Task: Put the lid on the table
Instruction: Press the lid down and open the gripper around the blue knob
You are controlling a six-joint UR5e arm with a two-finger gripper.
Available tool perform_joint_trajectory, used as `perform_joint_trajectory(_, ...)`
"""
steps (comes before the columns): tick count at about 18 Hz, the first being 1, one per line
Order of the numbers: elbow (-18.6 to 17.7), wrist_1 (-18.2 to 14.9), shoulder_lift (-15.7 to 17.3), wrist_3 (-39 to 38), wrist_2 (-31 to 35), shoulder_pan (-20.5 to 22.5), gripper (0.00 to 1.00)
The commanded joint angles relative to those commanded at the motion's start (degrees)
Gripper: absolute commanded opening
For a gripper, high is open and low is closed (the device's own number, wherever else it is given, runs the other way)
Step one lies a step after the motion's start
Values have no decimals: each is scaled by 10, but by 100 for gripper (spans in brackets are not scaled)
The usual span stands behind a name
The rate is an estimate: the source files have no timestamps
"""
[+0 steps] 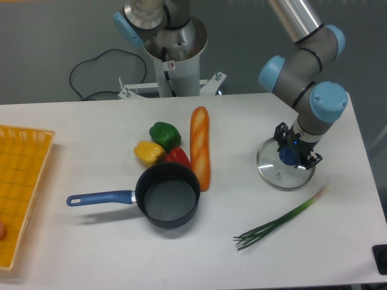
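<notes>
The lid (275, 171), a round glass disc with a thin metal rim and a blue centre knob (289, 156), lies flat on the white table (242, 254) at the right. My gripper (297, 151) points down over the lid's centre. Its dark fingers (314, 159) stand on either side of the knob with a small gap showing, so it looks open around the knob. The arm's wrist hides the far edge of the lid.
A dark saucepan (167, 195) with a blue handle sits mid-table, beside a baguette (200, 147), green (164, 134), yellow (148, 152) and red (176, 156) peppers. A green onion (281, 220) lies in front of the lid. A yellow mesh tray (21, 181) is at the left edge.
</notes>
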Motion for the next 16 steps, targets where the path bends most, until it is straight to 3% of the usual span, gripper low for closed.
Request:
perform_joint_trajectory(7, 0, -1, -1, 0, 0, 0, 38)
perform_joint_trajectory(11, 0, -1, -2, -1, 0, -1, 53)
perform_joint_trajectory(16, 0, -1, -2, 0, 0, 0, 59)
